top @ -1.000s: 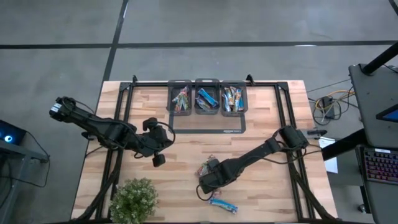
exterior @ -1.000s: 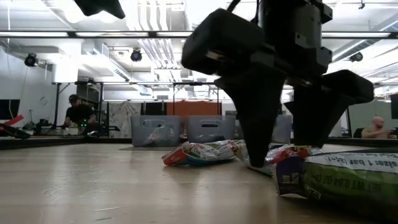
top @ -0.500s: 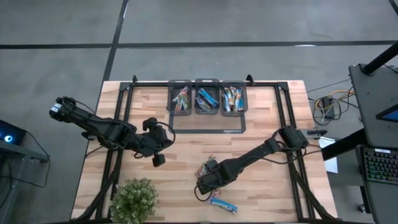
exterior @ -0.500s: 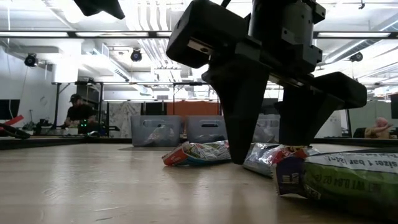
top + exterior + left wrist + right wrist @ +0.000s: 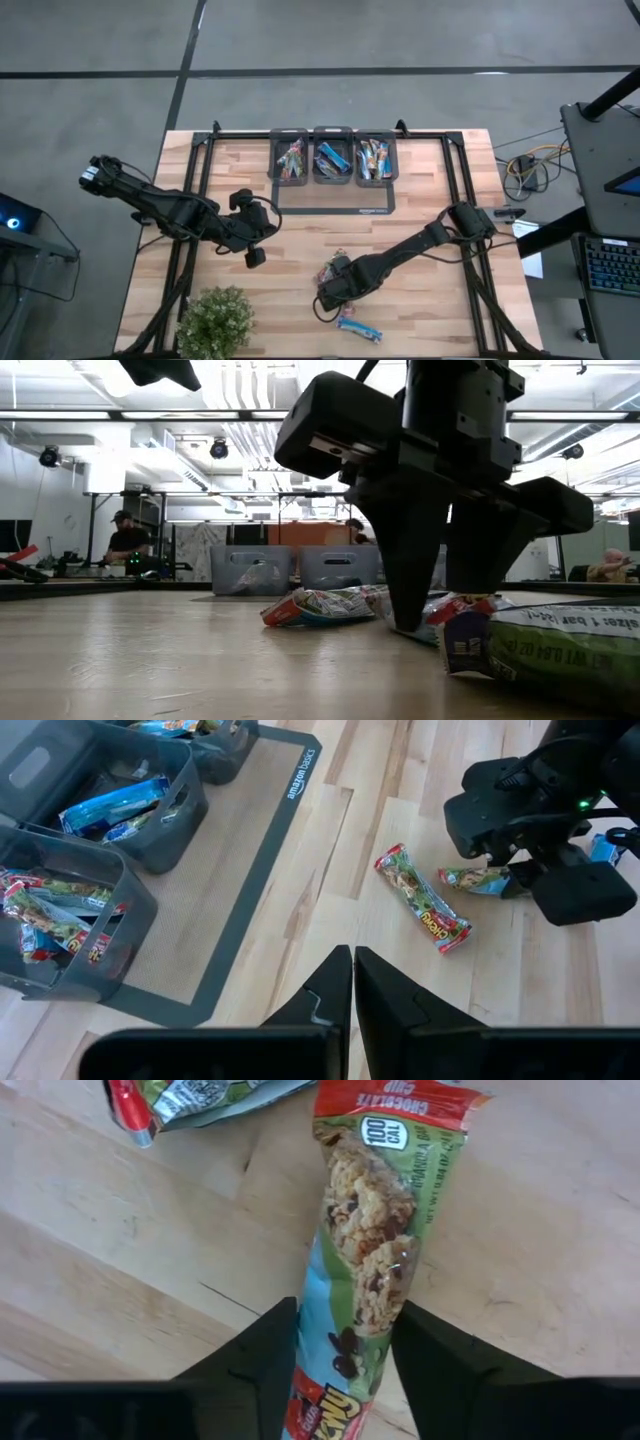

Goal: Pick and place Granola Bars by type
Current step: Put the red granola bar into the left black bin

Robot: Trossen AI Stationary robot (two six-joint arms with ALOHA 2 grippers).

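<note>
Pale wood planks make up the surface, ringed by a black frame, with grey floor around it in the high view. At its far edge three grey bins sit side by side on a dark mat, each holding bars: multicoloured ones in the left bin, blue ones in the middle bin, orange and mixed ones in the right bin. A plant stands at the near left corner. Left tool hangs above the surface left of centre, clenched with its fingers pressed together and nothing between them. Right tool is down at the surface near the front centre, its fingers straddling a green chocolate-chip bar that lies flat on the wood; the fingers sit just beside the wrapper on both sides, and a firm grip cannot be told. A second green-and-red bar lies just beside it toward the bins, and a blue bar lies nearer the front edge, apart from the tool. In the low view a person sits at a bench in the room behind.
</note>
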